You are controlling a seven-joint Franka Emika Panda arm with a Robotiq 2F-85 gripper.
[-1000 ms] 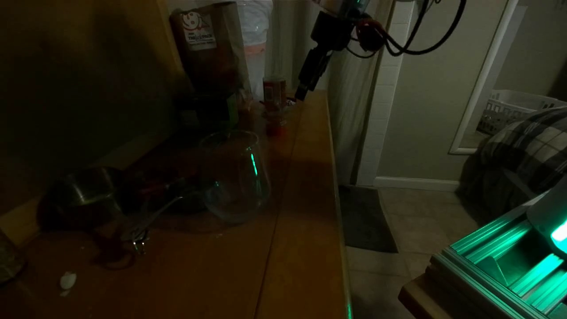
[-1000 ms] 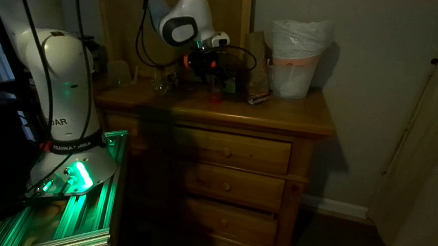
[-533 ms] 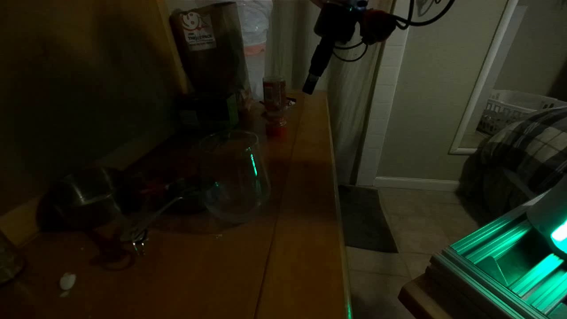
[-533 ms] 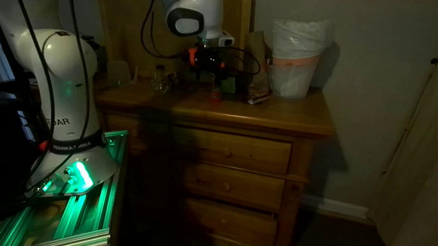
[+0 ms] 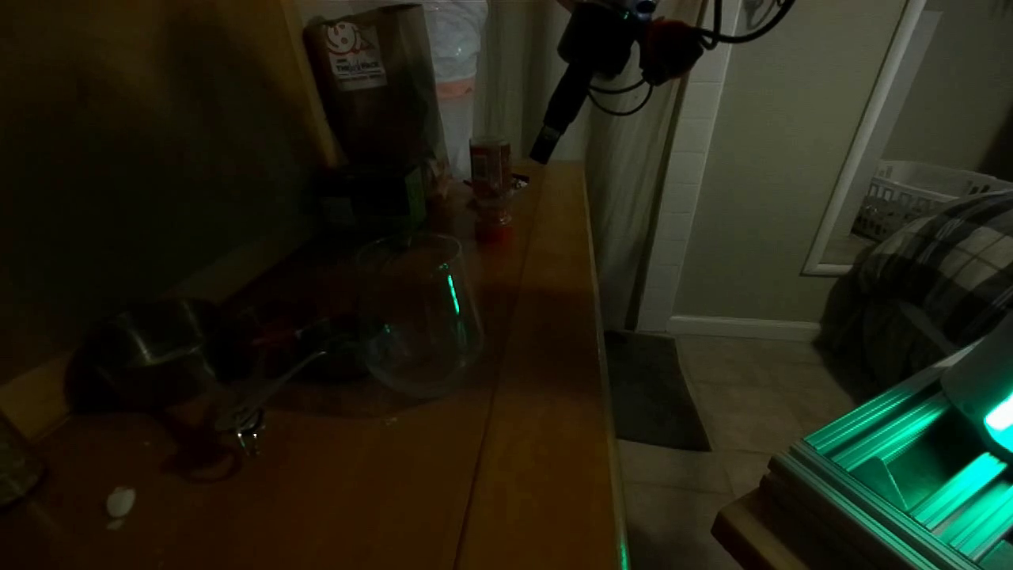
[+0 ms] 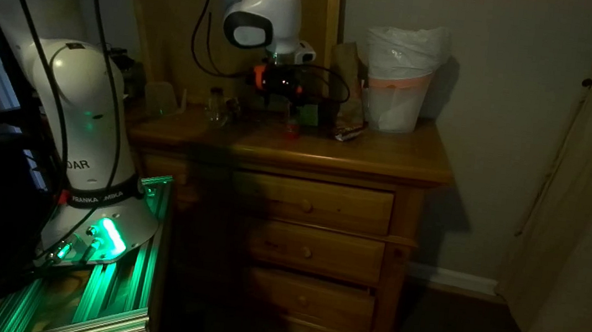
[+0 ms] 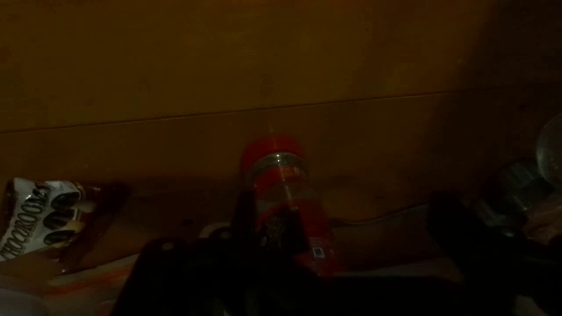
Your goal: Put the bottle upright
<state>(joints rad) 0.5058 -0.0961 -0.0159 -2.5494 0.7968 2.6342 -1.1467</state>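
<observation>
Bottle (image 5: 491, 168): standing upside down on its red cap (image 5: 494, 232)
Pincer (image 7: 342, 202): released, jaws wide apart
Glass jar (image 5: 419, 324): on the dresser (image 6: 380, 156)

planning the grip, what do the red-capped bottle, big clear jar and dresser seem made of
Bottle: glossy clear plastic or glass, can't tell which; see-through neck with a highlight. The opaque red cap is probably plastic. Jar: likely smooth glass, transparent with a sharp green reflection. Dresser: apparently wood, faint sheen; yellow-brown with a board seam on top.

Dresser (image 6: 386, 153) with bottle (image 5: 491, 186), glass vessel (image 5: 419, 317)
</observation>
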